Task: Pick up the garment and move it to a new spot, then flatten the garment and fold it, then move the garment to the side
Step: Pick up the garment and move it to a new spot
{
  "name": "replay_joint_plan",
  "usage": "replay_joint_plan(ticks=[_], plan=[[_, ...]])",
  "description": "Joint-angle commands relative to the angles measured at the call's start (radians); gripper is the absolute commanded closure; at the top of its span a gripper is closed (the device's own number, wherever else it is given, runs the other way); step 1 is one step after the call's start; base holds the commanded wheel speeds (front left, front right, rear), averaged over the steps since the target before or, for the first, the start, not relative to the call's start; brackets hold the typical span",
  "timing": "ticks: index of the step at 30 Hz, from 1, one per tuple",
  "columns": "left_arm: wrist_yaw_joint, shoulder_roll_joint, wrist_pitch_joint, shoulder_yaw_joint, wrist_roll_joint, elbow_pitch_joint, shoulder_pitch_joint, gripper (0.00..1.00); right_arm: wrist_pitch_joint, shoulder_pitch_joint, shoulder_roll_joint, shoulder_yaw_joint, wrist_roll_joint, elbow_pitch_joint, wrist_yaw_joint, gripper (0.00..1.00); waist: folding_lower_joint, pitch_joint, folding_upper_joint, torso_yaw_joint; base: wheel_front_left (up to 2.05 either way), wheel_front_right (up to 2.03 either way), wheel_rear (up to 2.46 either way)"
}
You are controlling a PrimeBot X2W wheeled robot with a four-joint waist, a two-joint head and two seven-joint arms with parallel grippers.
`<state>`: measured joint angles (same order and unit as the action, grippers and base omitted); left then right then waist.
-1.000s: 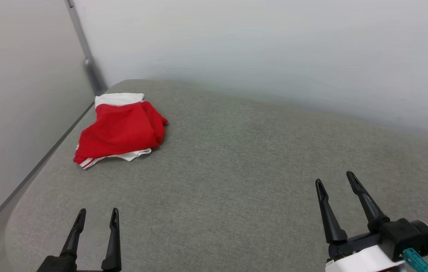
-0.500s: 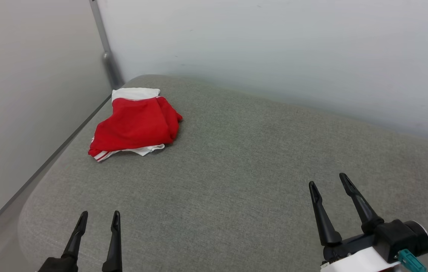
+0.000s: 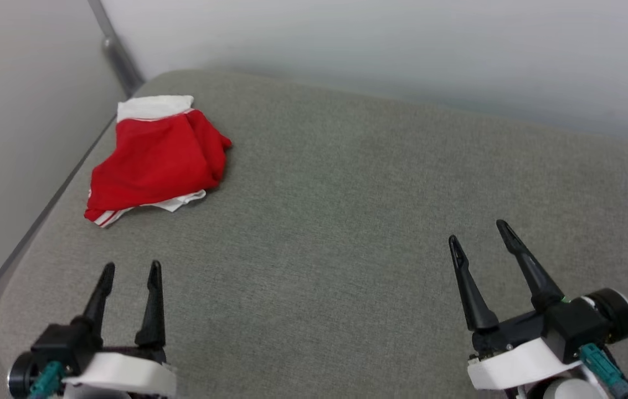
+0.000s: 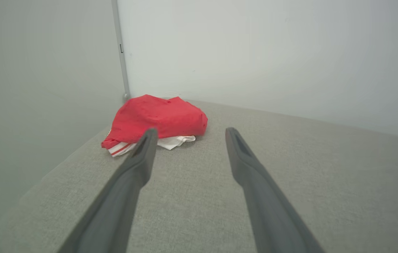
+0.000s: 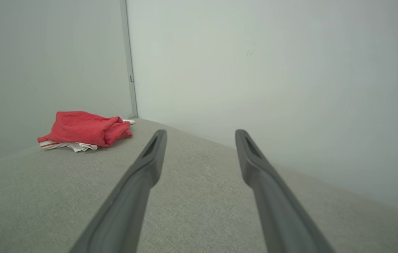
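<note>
Lying bunched at ten o'clock, the garment [image 3: 153, 160] awaits pickup, so left gripper [image 3: 131, 265] and right gripper [image 3: 475, 231] hover wide and empty.

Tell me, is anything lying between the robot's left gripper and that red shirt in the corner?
Nothing visible. Only bare grey padded surface lies between the open left gripper and the garment, which sits bunched at the far left, near the wall. The right gripper, also open, has an equally unobstructed but longer path.
</note>
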<state>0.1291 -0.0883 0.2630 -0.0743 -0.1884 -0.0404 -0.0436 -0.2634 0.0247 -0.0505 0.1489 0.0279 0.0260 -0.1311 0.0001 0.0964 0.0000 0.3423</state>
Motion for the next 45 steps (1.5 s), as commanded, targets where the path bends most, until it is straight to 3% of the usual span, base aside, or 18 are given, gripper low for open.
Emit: replay_joint_plan(ticks=[1,4,8,14,17,23,30,37,38,39,41,45], plan=[[0.001,-0.017,0.003,0.001,-0.006,-0.010,0.029,0.00,-0.002,0.023,0.001,-0.003,0.006,0.008,0.001,0.00,-0.0001,0.079,0.0000,-0.048,0.00,0.00,0.00],[0.001,-0.088,0.003,0.017,-0.046,-0.073,0.135,0.00,-0.002,0.046,0.000,-0.013,0.026,0.021,0.001,0.00,-0.0001,0.147,0.0000,-0.083,0.00,0.00,0.00],[0.001,-0.229,-0.037,0.052,-0.148,-0.192,0.291,0.00,-0.002,0.077,0.000,-0.021,0.048,0.035,0.001,0.00,-0.0001,0.225,0.0000,-0.132,0.00,0.00,0.00],[0.001,-0.471,-0.312,0.152,-0.412,-0.315,0.527,0.00,-0.002,0.126,0.000,-0.030,0.061,0.058,0.001,0.00,-0.0001,0.333,0.0000,-0.200,0.00,0.00,0.00],[0.001,-0.624,-0.470,0.218,-0.535,-0.344,0.608,0.00,-0.002,0.147,0.000,-0.023,0.060,0.068,0.001,0.00,-0.0001,0.389,0.0000,-0.235,0.00,0.00,0.00],[0.001,-0.803,-0.690,0.291,-0.771,-0.379,0.730,0.00,-0.002,0.163,0.002,-0.043,-0.010,0.084,0.000,0.00,-0.0001,0.462,0.0000,-0.283,0.00,0.00,0.00],[0.001,-0.878,-0.901,0.319,-0.951,-0.447,0.827,0.00,-0.002,0.185,0.001,-0.024,-0.008,0.095,0.000,0.00,-0.0001,0.522,0.0000,-0.316,0.00,0.00,0.00],[0.001,-0.872,-1.006,0.378,-0.994,-0.502,0.865,0.00,-0.002,0.191,0.001,-0.030,-0.034,0.102,0.001,0.00,-0.0001,0.565,0.0000,-0.328,0.00,0.00,0.00],[0.001,-0.862,-1.014,0.389,-1.000,-0.508,0.863,0.18,-0.002,0.193,0.001,-0.030,-0.035,0.104,0.001,0.00,-0.0001,0.568,0.0000,-0.329,0.00,0.00,0.00],[0.001,-0.852,-1.022,0.402,-1.008,-0.510,0.858,1.00,-0.002,0.194,0.001,-0.030,-0.030,0.107,0.001,0.00,-0.0001,0.568,0.0000,-0.330,0.00,0.00,0.00],[0.002,-0.845,-1.026,0.414,-1.013,-0.512,0.850,1.00,-0.002,0.193,0.001,-0.030,-0.025,0.109,0.001,0.00,-0.0001,0.565,0.0000,-0.330,0.00,0.00,0.00],[0.002,-0.836,-0.887,0.431,-0.981,-0.524,0.852,1.00,-0.002,0.179,0.001,-0.026,-0.010,0.101,0.001,0.00,-0.0001,0.527,0.0000,-0.324,0.00,0.00,0.00]])
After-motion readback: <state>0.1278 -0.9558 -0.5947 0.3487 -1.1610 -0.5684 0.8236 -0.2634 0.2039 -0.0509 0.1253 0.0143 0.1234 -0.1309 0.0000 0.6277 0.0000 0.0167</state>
